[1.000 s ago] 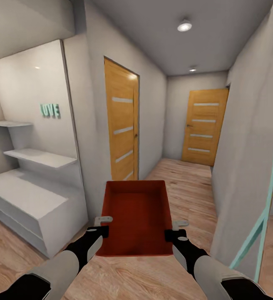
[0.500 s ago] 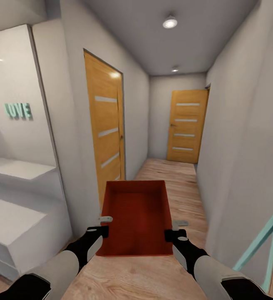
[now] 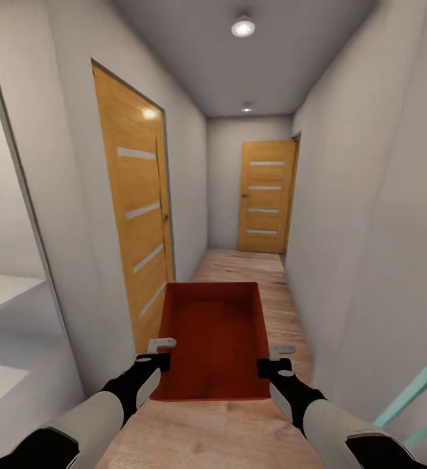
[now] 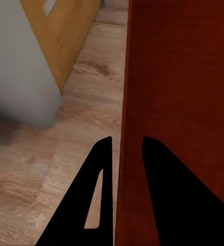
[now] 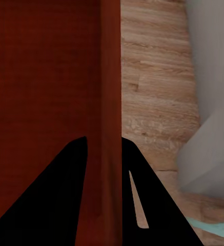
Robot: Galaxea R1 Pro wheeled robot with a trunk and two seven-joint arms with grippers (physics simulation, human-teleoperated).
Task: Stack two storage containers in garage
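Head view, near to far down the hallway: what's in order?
Grippers, left and right, clamped on the bin's side walls → bin → side door → plank floor → end door.

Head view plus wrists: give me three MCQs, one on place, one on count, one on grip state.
1. Where is the storage container?
A. on a shelf
B. held above wood plank floor in a corridor
C. on concrete

2. How many orange doors show?
A. one
B. two
C. three

3. How is the container held?
A. left end effector alone
B. resting unheld
C. both end effectors clamp opposite walls

Key: B, corridor walls and planks surround it; B, near door and far door; C, right end effector and left each straddle a wall.
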